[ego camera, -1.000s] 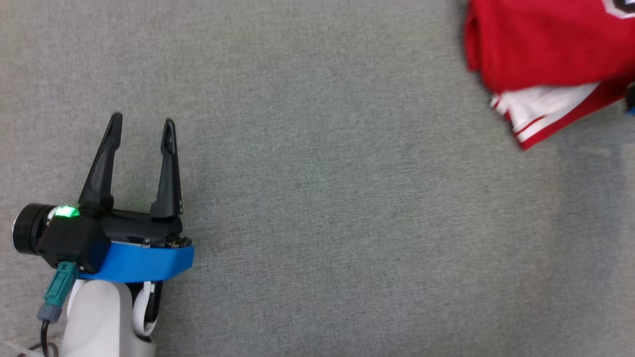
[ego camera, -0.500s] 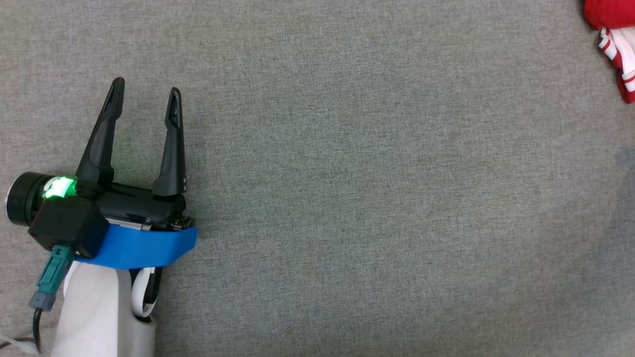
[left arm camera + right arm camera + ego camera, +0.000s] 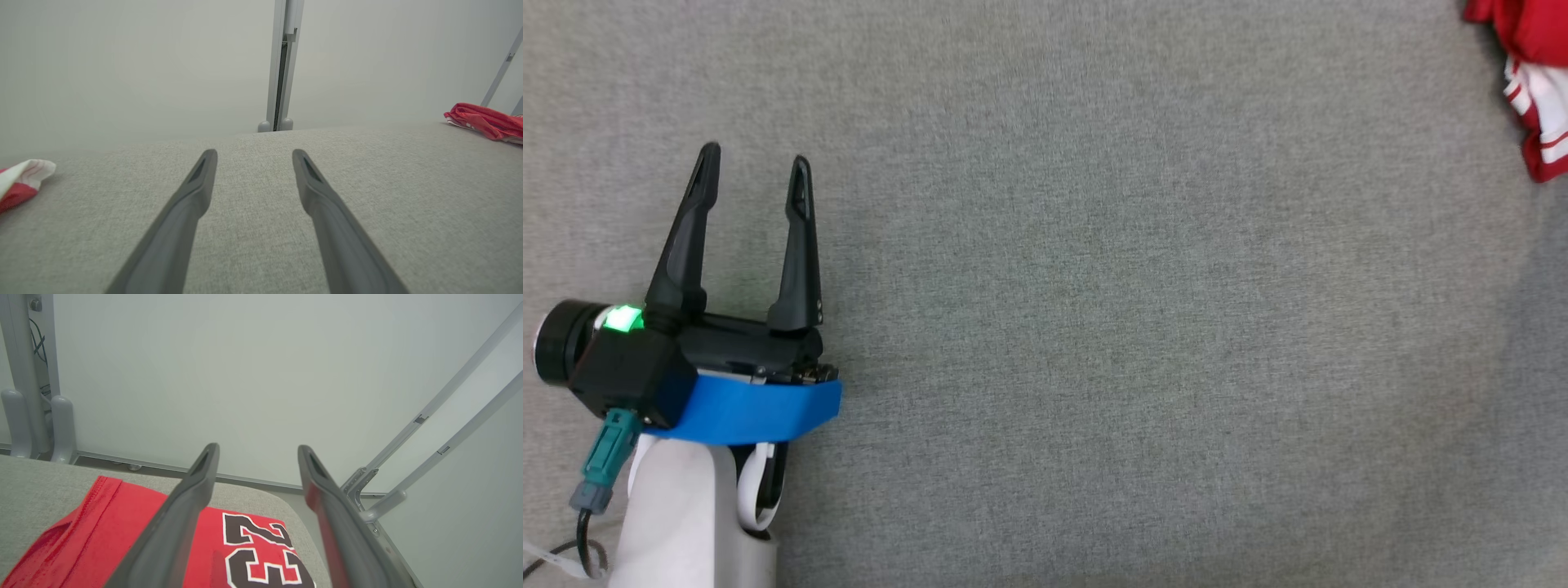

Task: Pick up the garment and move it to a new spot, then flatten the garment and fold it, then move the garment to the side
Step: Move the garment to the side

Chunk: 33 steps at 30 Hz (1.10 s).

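The garment [image 3: 1531,33] is a red jersey with white trim, lying at the head view's top right corner on the grey fabric surface [image 3: 1094,327]. In the right wrist view the garment [image 3: 94,531] lies flat with a black number on it, close to the surface's rounded corner. My right gripper [image 3: 258,449] is open just above it, with nothing between the fingers. My left gripper [image 3: 755,159] is open at the lower left, far from the garment, over bare fabric. The left wrist view has the left gripper [image 3: 254,154] with the garment [image 3: 486,120] far off to the right.
A second red and white cloth [image 3: 16,179] lies at the left edge of the left wrist view. A pale wall and a grey frame post [image 3: 280,65] stand behind the surface. Slanted metal struts [image 3: 429,428] rise beyond the corner by the garment.
The garment has gone from a large patch at the head view's top right to a sliver at its right edge. My left gripper stays open in about the same place.
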Available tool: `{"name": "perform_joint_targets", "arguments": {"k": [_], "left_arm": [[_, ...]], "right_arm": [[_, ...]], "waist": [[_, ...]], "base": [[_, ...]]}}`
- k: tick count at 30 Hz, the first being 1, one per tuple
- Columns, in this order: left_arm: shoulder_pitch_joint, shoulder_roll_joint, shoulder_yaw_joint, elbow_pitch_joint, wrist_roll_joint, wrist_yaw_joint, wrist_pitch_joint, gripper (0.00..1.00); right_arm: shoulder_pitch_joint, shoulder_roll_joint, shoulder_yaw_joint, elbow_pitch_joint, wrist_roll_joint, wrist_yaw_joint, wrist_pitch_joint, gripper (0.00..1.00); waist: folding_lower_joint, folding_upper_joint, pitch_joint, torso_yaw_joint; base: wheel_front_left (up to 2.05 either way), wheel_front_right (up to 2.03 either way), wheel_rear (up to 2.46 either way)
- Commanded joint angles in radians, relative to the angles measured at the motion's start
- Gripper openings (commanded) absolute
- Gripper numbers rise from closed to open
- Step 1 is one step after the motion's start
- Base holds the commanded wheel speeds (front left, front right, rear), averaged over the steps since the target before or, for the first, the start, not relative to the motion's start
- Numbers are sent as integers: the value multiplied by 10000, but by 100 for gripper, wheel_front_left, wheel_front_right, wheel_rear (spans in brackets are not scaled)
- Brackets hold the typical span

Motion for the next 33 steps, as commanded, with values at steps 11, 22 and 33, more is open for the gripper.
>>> {"name": "perform_joint_targets", "arguments": {"k": [11, 22, 33], "left_arm": [[1382, -31, 542, 289, -291, 150, 7, 100], [2660, -42, 761, 572, -589, 329, 7, 100], [3498, -41, 563, 939, -844, 520, 7, 100]], "right_arm": [[3358, 1948, 590, -3732, 399, -7, -73, 100], [6522, 3017, 1956, -5671, 1326, -7, -73, 100], [9440, 3948, 1504, -6847, 1951, -5, -61, 100]], "waist": [[-1, 0, -2327, 222], [-1, 0, -3860, 300], [-1, 0, -4995, 435]], "base": [[0, 0, 0], [0, 0, 0], [0, 0, 0]]}}
